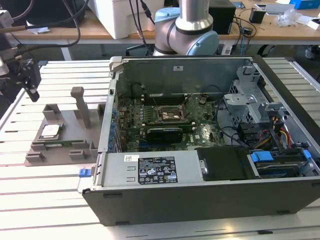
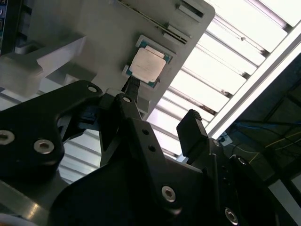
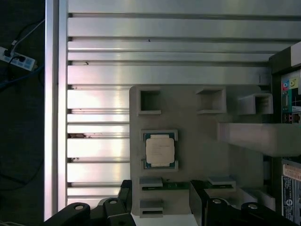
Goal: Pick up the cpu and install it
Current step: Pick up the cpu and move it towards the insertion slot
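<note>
The cpu (image 1: pixel 50 131) is a small square chip with a silvery top. It lies flat in a recess of the grey holder plate (image 1: pixel 60 150), at the exterior view's left, beside the open computer case (image 1: pixel 200 195). In both wrist views the cpu (image 3: pixel 160 149) (image 2: pixel 147 66) sits in that recess with nothing touching it. My gripper (image 1: pixel 29 80) hangs above the holder's far left side, well clear of the chip. Its black fingers (image 3: pixel 126 195) stand apart, open and empty, in both wrist views. The motherboard socket (image 1: pixel 172 116) sits in the middle of the case.
A green memory stick (image 3: pixel 164 186) lies in a slot of the holder near the cpu. A tall grey post (image 1: pixel 81 106) rises from the holder. The slatted aluminium table (image 1: pixel 45 200) carries everything. Cables and drive bays (image 1: pixel 270 130) crowd the case's right side.
</note>
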Motion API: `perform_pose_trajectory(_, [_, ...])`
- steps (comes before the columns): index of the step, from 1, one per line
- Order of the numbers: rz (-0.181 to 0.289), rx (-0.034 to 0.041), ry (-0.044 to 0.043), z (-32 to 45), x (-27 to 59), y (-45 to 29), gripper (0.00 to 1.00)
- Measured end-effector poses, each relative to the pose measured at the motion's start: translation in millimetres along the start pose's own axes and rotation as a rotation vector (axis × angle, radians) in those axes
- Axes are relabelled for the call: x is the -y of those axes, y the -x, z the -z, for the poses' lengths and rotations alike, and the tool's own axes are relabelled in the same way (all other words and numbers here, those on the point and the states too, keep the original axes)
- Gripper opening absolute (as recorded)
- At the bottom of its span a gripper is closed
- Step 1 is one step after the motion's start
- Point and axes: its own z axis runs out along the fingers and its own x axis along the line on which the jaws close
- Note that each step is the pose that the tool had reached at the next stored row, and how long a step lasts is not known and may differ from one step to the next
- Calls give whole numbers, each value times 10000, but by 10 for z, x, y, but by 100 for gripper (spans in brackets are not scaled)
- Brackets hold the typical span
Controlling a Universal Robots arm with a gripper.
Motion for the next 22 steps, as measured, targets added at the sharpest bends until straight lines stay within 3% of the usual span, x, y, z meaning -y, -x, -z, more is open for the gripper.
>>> perform_pose_trajectory(22, [0,0,0,-106,2,-3,60])
